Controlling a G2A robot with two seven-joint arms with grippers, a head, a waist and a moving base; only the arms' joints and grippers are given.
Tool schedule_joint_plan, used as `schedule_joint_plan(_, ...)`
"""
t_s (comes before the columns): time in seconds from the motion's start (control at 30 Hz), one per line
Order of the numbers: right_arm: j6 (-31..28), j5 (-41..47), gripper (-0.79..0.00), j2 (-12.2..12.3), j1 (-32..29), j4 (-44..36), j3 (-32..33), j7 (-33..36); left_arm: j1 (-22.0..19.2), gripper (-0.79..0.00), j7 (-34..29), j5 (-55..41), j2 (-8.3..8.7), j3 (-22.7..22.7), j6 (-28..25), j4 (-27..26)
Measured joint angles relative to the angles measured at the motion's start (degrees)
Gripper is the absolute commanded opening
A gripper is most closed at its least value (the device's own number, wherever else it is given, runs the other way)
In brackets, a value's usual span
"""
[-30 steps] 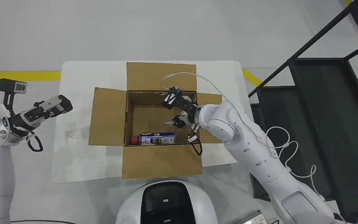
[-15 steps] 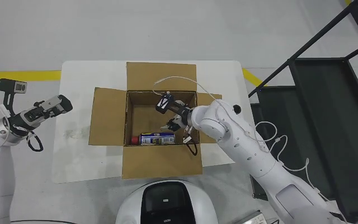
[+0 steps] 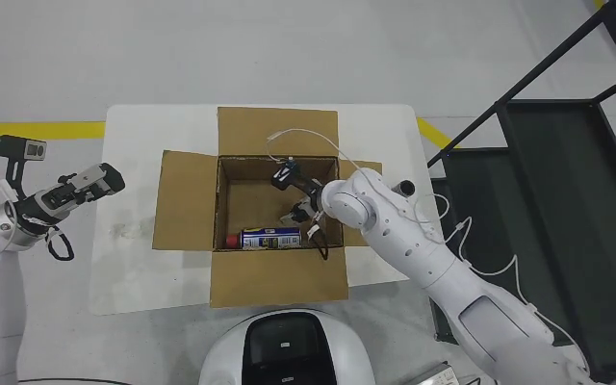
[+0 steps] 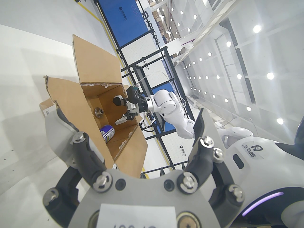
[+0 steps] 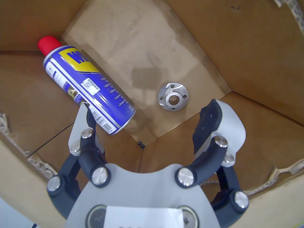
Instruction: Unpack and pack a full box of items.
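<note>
Top view: the right gripper (image 3: 300,214) hangs spread and empty inside the box (image 3: 279,279), with the spray can (image 3: 270,238) at its 8 o'clock.
Left wrist view: the left gripper (image 4: 129,122) is spread and empty, well apart from the box.
Right wrist view: a metal ring (image 5: 173,96) lies beside the can, so the fingers should probably centre on one item before closing.

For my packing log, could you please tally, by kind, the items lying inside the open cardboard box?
Spray can: 1
Metal flange: 1
Total: 2
Not counted: a tiny black speck, too small to identify.
</note>
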Motion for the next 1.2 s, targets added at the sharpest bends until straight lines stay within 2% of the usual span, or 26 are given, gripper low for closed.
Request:
schedule_joint_plan(0.03, 0.2, 0.2, -0.308, -0.2, 0.4, 0.7, -0.1, 0.0, 0.0, 0.0, 0.0, 0.0, 0.0, 0.0, 0.0, 0.0)
schedule_joint_plan(0.1, 0.8, 0.6, -0.345, -0.4, 0.9, 1.8, -0.3, 0.3, 0.0, 0.0, 0.0, 0.0, 0.0, 0.0, 0.0, 0.0)
schedule_joint_plan(0.13, 1.2, 0.8, -0.314, -0.6, 1.2, 2.4, -0.5, 0.5, 0.0, 0.0, 0.0, 0.0, 0.0, 0.0, 0.0, 0.0)
schedule_joint_plan(0.17, 1.4, 1.0, -0.243, -0.7, 1.5, 3.0, -0.7, 0.7, 0.0, 0.0, 0.0, 0.0, 0.0, 0.0, 0.0, 0.0)
schedule_joint_plan(0.2, 1.6, 1.1, -0.231, -0.9, 1.8, 3.6, -0.9, 1.0, 0.0, 0.0, 0.0, 0.0, 0.0, 0.0, 0.0, 0.0)
schedule_joint_plan(0.3, 2.0, 1.1, -0.292, -1.4, 2.8, 5.8, -2.1, 1.8, 0.0, 0.0, 0.0, 0.0, 0.0, 0.0, 0.0, 0.0)
schedule_joint_plan(0.6, 4.0, 2.2, -0.305, -3.9, 6.6, 13.3, -5.4, 1.1, 0.0, 0.0, 0.0, 0.0, 0.0, 0.0, 0.0, 0.0)
schedule_joint_plan(0.73, 4.0, 2.7, -0.376, -4.9, 7.6, 16.1, -6.7, 0.2, 0.0, 0.0, 0.0, 0.0, 0.0, 0.0, 0.0, 0.0)
schedule_joint_plan(0.83, 4.5, 3.2, -0.4, -5.6, 8.2, 17.9, -7.2, -0.5, 0.0, 0.0, 0.0, 0.0, 0.0, 0.0, 0.0, 0.0)
schedule_joint_plan(1.03, 5.4, 3.5, -0.397, -6.6, 8.9, 20.9, -8.0, -1.3, 0.0, 0.0, 0.0, 0.0, 0.0, 0.0, 0.0, 0.0)
schedule_joint_plan(1.13, 5.9, 3.5, -0.345, -7.0, 9.0, 21.9, -8.2, -1.5, 0.0, 0.0, 0.0, 0.0, 0.0, 0.0, 0.0, 0.0)
schedule_joint_plan(1.2, 6.0, 3.5, -0.372, -7.2, 9.0, 22.3, -8.2, -1.7, 0.0, 0.0, 0.0, 0.0, 0.0, 0.0, 0.0, 0.0)
